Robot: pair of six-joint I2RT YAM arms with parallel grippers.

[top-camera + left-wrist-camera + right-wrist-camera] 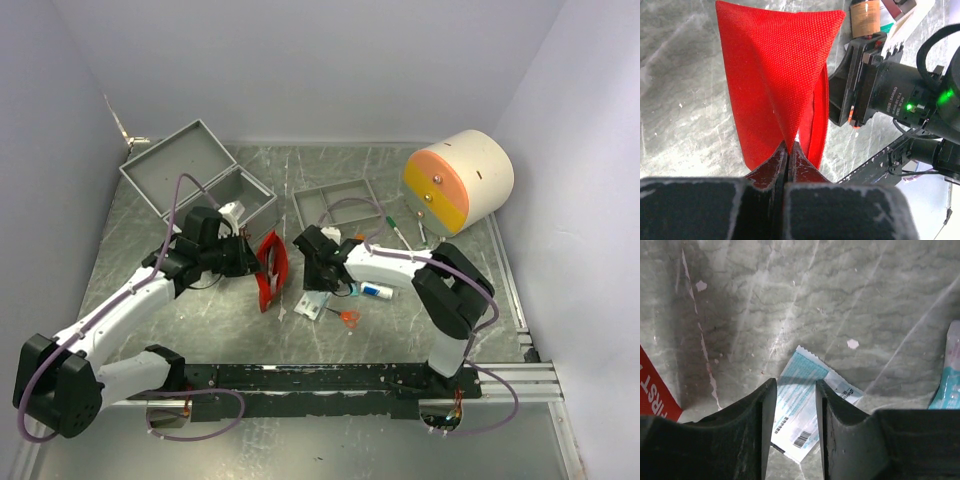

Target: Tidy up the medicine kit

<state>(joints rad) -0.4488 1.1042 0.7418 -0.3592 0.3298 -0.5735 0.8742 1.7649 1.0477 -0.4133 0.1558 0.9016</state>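
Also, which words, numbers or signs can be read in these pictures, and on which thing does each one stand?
"FIRST": white letters on the red pouch, right wrist view; anything after it is cut off by the picture's edge.
Sachet between the right fingers: a barcode and lines of small print, too small to read.
Black motor housing, left wrist view: white print, too blurred to read.
Top view: nothing legible.

White letters "FIRST" stand on the red pouch point(652, 390); the sachet point(796, 400) print is too small to read.
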